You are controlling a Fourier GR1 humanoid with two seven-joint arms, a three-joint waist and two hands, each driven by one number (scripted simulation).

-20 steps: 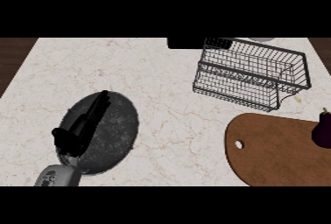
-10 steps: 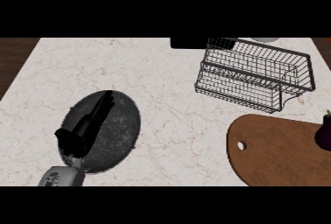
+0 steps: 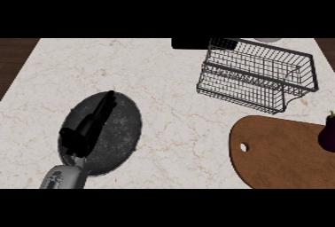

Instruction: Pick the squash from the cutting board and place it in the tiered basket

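Here's the left hand (image 3: 87, 127), coming in from the lower edge on its grey forearm (image 3: 64, 178), and it is spread out flat. The fingers (image 3: 107, 101) are straight and lying together, pointing away from the robot, with nothing in them. Directly beneath it is a dark speckled plate (image 3: 123, 129), and the hand lies across the plate's left half (whether it touches the surface or hangs just above it, I cannot tell).

Look well off to the hand's right. Across a wide stretch of pale marble counter (image 3: 171, 95) is the brown cutting board (image 3: 281, 157), with its hanging hole on the side nearest the hand. At the board's far right edge stands a dark purple vegetable (image 3: 327, 135) with a small green stem. It looks more like an eggplant than a squash, and the view's edge cuts part of it off.

Ahead of the hand and to its right, beyond the board, the wire tiered basket (image 3: 243, 76) stands on the counter. A black block (image 3: 191, 43) is just beside its far-left corner.
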